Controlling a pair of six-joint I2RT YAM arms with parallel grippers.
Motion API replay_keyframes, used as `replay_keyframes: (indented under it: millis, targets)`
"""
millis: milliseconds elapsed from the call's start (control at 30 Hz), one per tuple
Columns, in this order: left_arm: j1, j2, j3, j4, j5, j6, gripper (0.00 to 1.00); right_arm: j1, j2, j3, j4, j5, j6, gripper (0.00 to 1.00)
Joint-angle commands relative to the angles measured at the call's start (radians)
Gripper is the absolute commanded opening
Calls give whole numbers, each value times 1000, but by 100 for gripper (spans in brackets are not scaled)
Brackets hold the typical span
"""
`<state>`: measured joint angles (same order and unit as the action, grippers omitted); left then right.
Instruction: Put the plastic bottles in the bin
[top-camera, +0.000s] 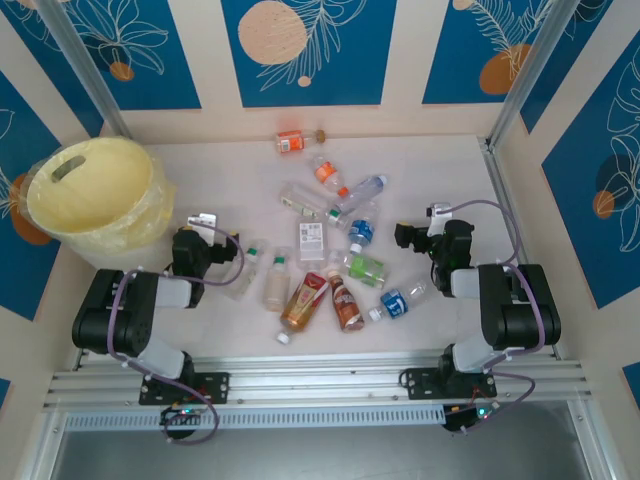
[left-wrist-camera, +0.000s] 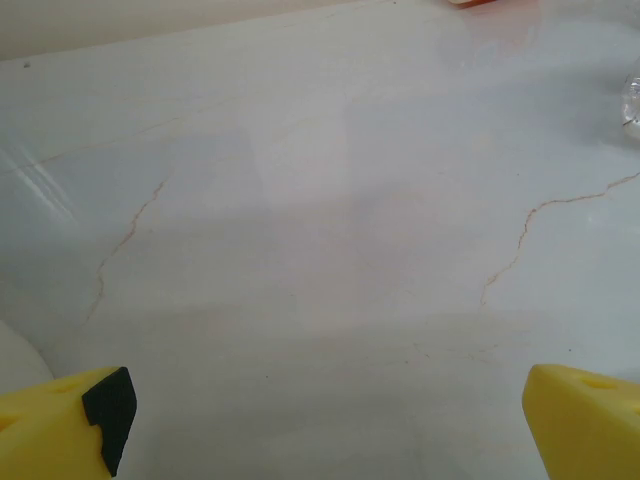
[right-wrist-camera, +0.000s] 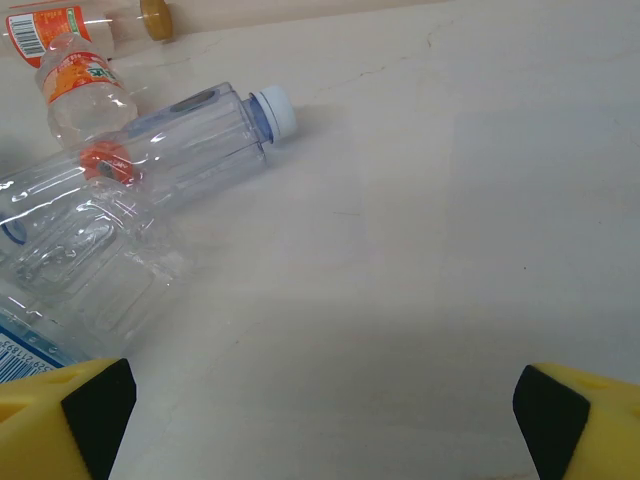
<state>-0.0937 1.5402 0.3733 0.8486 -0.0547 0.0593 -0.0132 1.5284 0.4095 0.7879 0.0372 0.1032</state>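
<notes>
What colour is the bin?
The bin is pale yellow, best seen in the top external view.

The bin (top-camera: 90, 190) stands far left, plastic bottles (top-camera: 330, 265) scattered mid-table.

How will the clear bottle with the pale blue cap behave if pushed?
The clear bottle lies on its side, so it probably rolls. It looks empty, so likely light. Its thin ribbed wall may dent under a squeeze.
</notes>
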Motion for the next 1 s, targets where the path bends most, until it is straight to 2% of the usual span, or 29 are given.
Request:
replay_keyframes:
  millis: [0,733,833,967]
  targets:
    - [16,-3,18,4,18,4,100,4,-5,14,5,9,-7,99]
    - [26,-7,19,0,25,-5,100,0,-11,9,10,-11,-7,99]
    - [21,-52,29,-52,34,6,100,5,-58,53,-96,-7,-10,99]
    - [16,-137,56,-184,-44,-27,100,6,-144,112,-263,-5,-10,99]
